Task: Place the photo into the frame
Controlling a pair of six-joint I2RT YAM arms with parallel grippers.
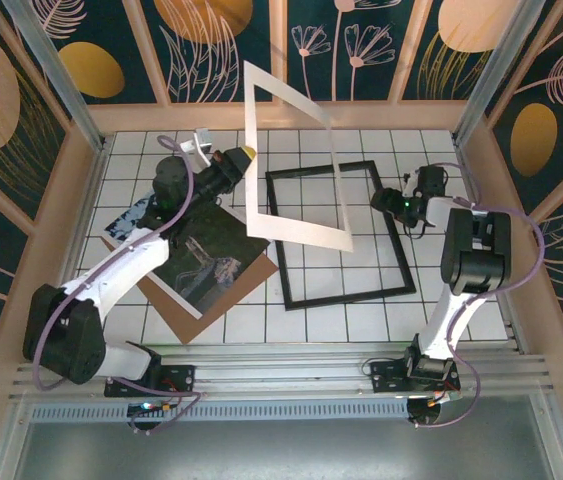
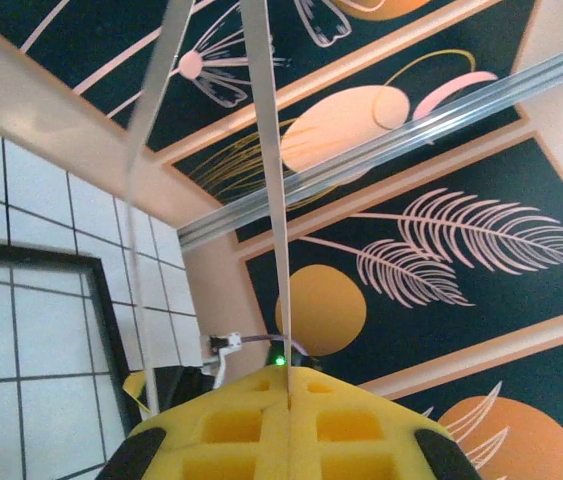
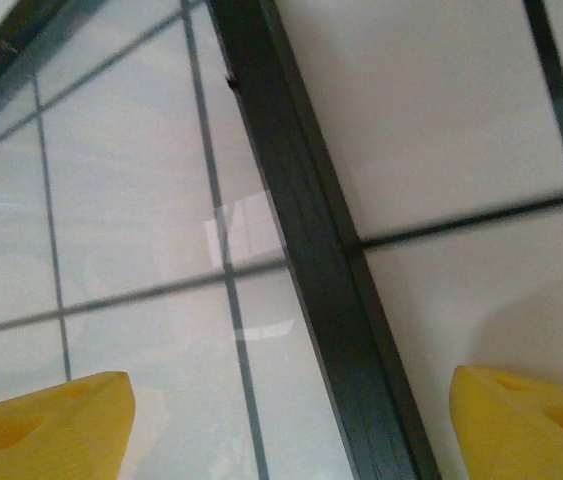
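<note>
Here the left arm (image 1: 126, 262) partly covers the photo (image 1: 211, 270).

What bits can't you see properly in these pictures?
The photo: top view, the left arm covers its left part.
The frame: right wrist view, blurred, cut off by the picture's edges.
The white mat: left wrist view, seen edge-on, its top runs off the picture.
The right tool: top view, too small and dark to show its fingers.
</note>
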